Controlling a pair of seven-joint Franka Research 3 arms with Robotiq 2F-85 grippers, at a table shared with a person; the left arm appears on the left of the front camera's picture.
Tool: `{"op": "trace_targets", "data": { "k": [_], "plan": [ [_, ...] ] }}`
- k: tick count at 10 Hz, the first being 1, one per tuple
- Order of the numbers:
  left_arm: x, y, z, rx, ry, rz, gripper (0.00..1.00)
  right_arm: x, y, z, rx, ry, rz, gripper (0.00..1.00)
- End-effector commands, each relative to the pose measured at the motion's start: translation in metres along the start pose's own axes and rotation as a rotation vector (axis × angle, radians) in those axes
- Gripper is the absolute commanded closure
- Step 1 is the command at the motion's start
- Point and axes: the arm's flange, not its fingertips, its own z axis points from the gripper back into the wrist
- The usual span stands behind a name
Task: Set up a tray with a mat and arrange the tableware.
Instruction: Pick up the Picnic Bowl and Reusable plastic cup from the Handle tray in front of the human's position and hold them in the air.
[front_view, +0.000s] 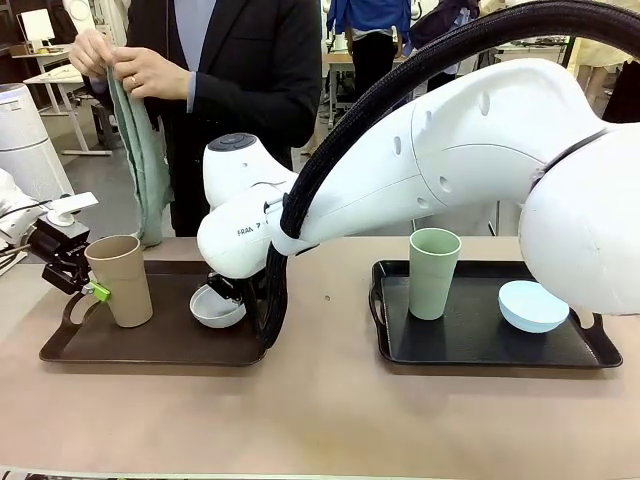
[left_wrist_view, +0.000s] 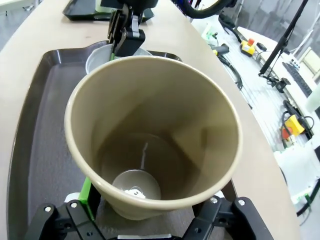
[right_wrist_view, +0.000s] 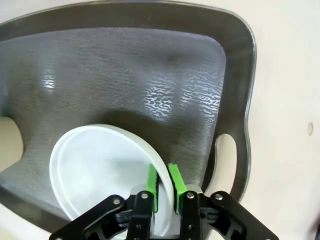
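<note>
- Left tool (left_wrist_view: 150, 210) is clamped on the tan cup (front_view: 118, 280), gripping low on its wall.
- The cup stands upright at the left end of the brown tray (front_view: 150, 345).
- Right arm reaches right across the middle to that same tray.
- Right tool (right_wrist_view: 162, 186) pinches the rim of the white bowl (right_wrist_view: 95, 170), one green pad inside and one outside, with barely a gap between them.
- The bowl sits tilted on the brown tray, just right of the tan cup and not touching it.
- Over on the black tray (front_view: 480, 350), the green cup (front_view: 434, 272) is upright, with the blue bowl (front_view: 532, 306) to its right and apart from it.
- Both trays lie side by side on the worktop (front_view: 320, 420).
- At the far side, a person (front_view: 230, 70) holds a grey-green cloth (front_view: 140, 170) hanging from both hands.
</note>
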Motion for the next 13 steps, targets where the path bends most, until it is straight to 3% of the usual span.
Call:
{"op": "trace_targets", "data": {
  "k": [1, 2, 3, 5, 6, 9, 13],
  "plan": [
    [-0.001, 0.001, -0.001, -0.013, 0.014, 0.008, 1.0, -0.002, -0.004, -0.004, -0.024, 0.014, 0.008, 1.0],
    [-0.001, 0.001, -0.002, -0.015, 0.014, 0.009, 0.74, -0.002, -0.004, -0.004, -0.026, 0.013, 0.009, 1.0],
    [-0.001, 0.002, -0.002, -0.015, 0.016, 0.009, 1.0, -0.001, -0.002, -0.003, -0.027, 0.011, 0.008, 1.0],
    [-0.001, 0.001, -0.002, -0.015, 0.018, 0.011, 1.0, -0.001, -0.005, -0.004, -0.03, 0.01, -0.001, 1.0],
    [0.001, 0.001, -0.001, -0.012, 0.017, 0.031, 0.64, -0.001, -0.006, -0.004, -0.033, 0.007, -0.014, 1.0],
    [0.047, -0.024, 0.023, 0.012, -0.046, -0.043, 0.64, -0.011, -0.007, 0.046, 0.055, -0.036, -0.008, 1.0],
    [0.138, -0.074, 0.061, 0.078, -0.023, -0.184, 0.64, -0.036, -0.015, 0.157, 0.124, -0.245, -0.009, 1.0]
  ]
}}
